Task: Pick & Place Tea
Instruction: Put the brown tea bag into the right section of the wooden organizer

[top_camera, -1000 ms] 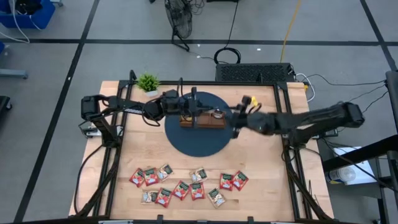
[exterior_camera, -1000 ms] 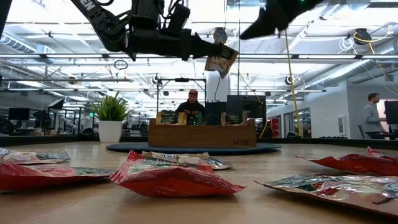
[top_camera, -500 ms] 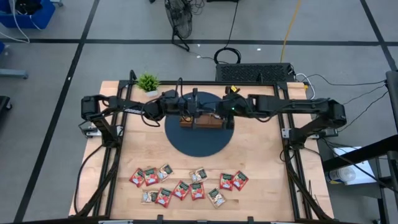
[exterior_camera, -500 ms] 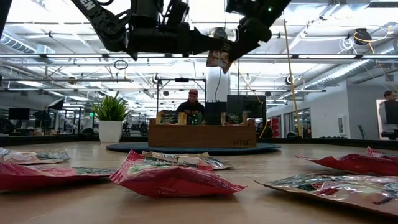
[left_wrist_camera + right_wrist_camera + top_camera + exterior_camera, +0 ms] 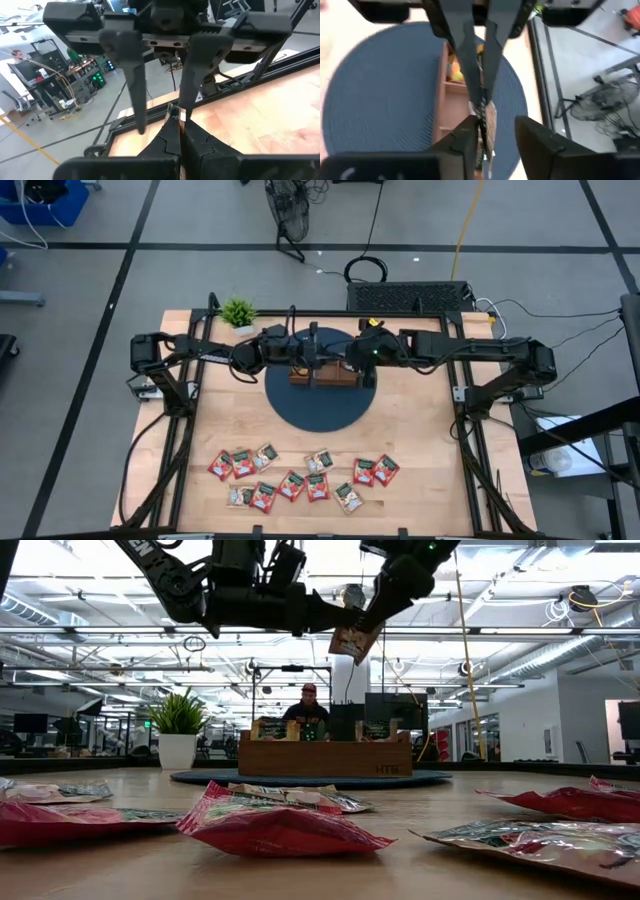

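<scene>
- Left pincer (image 5: 333, 362) reached in from the left at mid-height over the centre of the surface, clamped tight on a small flat square tea sachet (image 5: 352, 641) with a printed label.
- Right pincer (image 5: 352, 360) stretched in from the right to meet it, fingers partly apart and straddling the same tea sachet; firm contact not discernible.
- Tea sachet hanging in the air above the brown three-compartment wooden tray (image 5: 325, 377), clear of it.
- Tray set on a round dark-blue woven mat (image 5: 320, 410) on the pale wooden surface (image 5: 420, 440).
- About a dozen loose red and green-and-white sachets (image 5: 300, 478) scattered along the near edge; small green potted plant (image 5: 238, 311) at the far left corner.
- Grey floor with cables and a fan base beyond the surface.
- Low view only: open workshop hall with ceiling lights, and a person (image 5: 310, 705) seated behind the tray.
- Right wrist view only: sachet (image 5: 485, 120) edge-on between that arm's own fingers, with orange contents in one tray compartment (image 5: 454, 67).
</scene>
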Robot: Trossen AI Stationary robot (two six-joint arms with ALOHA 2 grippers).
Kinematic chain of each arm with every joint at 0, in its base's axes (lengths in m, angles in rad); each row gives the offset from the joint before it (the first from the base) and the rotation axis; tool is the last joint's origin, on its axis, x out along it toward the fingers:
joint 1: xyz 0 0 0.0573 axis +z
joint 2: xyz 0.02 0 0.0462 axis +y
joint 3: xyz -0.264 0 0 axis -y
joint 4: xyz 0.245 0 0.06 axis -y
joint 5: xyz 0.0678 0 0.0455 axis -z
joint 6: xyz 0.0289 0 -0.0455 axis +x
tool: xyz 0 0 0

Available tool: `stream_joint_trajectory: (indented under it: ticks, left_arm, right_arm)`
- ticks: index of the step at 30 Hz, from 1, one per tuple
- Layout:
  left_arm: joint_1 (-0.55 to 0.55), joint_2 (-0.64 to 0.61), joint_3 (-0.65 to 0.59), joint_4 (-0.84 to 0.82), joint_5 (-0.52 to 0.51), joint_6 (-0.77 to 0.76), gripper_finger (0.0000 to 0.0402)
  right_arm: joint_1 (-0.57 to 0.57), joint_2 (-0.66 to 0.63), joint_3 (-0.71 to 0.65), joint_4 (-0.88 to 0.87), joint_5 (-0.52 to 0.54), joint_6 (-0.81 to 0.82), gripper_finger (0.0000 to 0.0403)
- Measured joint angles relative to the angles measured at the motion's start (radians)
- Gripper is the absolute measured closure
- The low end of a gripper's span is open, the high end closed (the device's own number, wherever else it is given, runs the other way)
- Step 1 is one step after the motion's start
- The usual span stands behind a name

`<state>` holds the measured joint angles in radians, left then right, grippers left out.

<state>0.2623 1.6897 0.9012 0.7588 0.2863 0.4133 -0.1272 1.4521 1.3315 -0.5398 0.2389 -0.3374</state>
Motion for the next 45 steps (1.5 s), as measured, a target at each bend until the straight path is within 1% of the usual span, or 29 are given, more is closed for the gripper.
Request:
stream_joint_trajectory:
  ticks: [2, 4, 5, 7, 11, 17, 20, 24, 26, 29, 31, 34, 38, 41, 45]
  left_arm:
    - [0.0, 0.0, 0.0, -0.002, 0.0, 0.0, 0.0401]
    - [0.0, 0.0, -0.001, -0.004, 0.003, -0.003, 0.0401]
    - [0.0, 0.0, -0.001, -0.004, 0.002, -0.008, 0.04]
    - [0.0, 0.001, -0.002, -0.007, 0.001, -0.029, 0.0395]
    - [-0.001, 0.002, -0.002, -0.008, 0.001, -0.053, 0.0386]
    - [-0.01, 0.002, -0.002, 0.0, -0.01, -0.055, 0.0397]
    - [-0.017, 0.0, -0.001, 0.009, -0.007, -0.059, 0.0379]
    - [-0.028, -0.042, 0.0, 0.011, 0.001, -0.103, 0.0349]
    - [-0.029, -0.067, 0.0, 0.002, 0.001, -0.113, 0.0339]
    - [-0.026, -0.111, 0.0, -0.032, 0.0, -0.107, 0.033]
    - [-0.025, -0.134, 0.0, -0.054, -0.008, -0.087, 0.0329]
    - [-0.018, -0.171, 0.0, -0.115, -0.075, -0.075, 0.0331]
    - [0.004, -0.209, 0.0, -0.162, -0.179, -0.089, 0.0337]
    - [0.023, -0.211, 0.0, -0.174, -0.194, -0.125, 0.0341]
    - [0.043, -0.212, -0.001, -0.204, -0.196, -0.132, 0.034]
  right_arm:
    - [-0.002, 0.0, 0.0, 0.016, -0.036, 0.0, 0.0326]
    - [-0.006, -0.001, 0.001, 0.018, -0.09, -0.001, 0.0373]
    - [-0.01, -0.001, 0.001, 0.013, -0.115, -0.003, 0.0386]
    - [-0.011, 0.003, 0.001, 0.012, -0.127, 0.004, 0.0394]
    - [-0.01, 0.004, 0.001, -0.01, -0.11, 0.015, 0.0399]
    - [-0.008, 0.006, 0.001, -0.058, 0.003, 0.013, 0.0401]
    - [-0.011, 0.006, 0.002, -0.12, 0.068, 0.012, 0.0401]
    - [-0.035, 0.008, -0.001, -0.216, 0.085, 0.052, 0.0401]
    - [-0.043, 0.005, -0.001, -0.266, 0.075, 0.072, 0.0402]
    - [-0.051, 0.007, -0.001, -0.26, 0.07, 0.08, 0.0402]
    - [-0.064, 0.009, 0.008, -0.282, 0.033, 0.081, 0.0402]
    - [-0.088, 0.052, 0.053, -0.328, -0.036, 0.099, 0.0402]
    - [-0.098, 0.121, 0.089, -0.337, -0.075, 0.094, 0.0403]
    - [-0.096, 0.172, 0.103, -0.348, -0.085, 0.094, 0.0403]
    - [-0.094, 0.231, 0.103, -0.345, -0.088, 0.12, 0.0403]
